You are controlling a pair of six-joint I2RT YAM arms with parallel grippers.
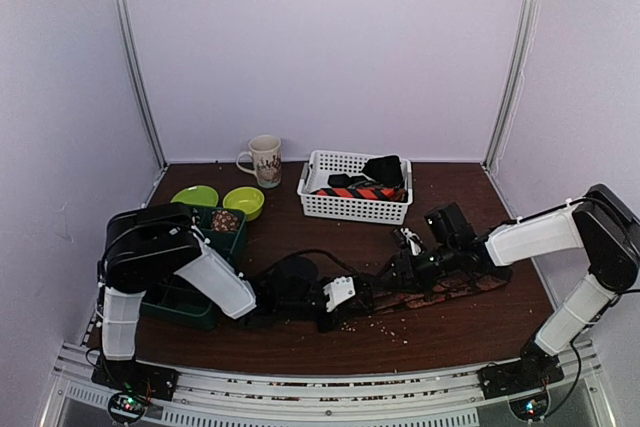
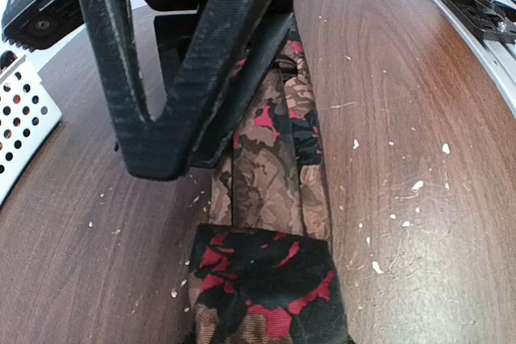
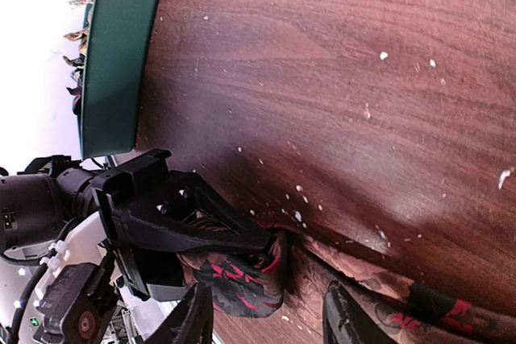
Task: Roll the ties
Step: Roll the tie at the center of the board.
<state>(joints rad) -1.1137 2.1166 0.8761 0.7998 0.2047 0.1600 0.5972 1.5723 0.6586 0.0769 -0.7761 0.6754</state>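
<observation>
At the left stand a green tray (image 1: 185, 299), two green bowls (image 1: 195, 191) and a mug (image 1: 265, 159). At the middle back, a white basket (image 1: 350, 210) holds other ties (image 1: 366, 192). In front of it the left fingers (image 3: 256, 240) are closed on the folded end of the brown-and-red tie (image 2: 274, 175). The tie lies flat on the tabletop (image 2: 403, 78) and runs toward the right. The right fingers (image 3: 196, 310) stand apart over it and hold nothing.

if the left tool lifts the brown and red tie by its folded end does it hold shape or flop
Probably floppy: the patterned tie lies flat and creased on the table, so its free length would likely droop. The fold in the left tool looks soft and may unfold if released.
</observation>
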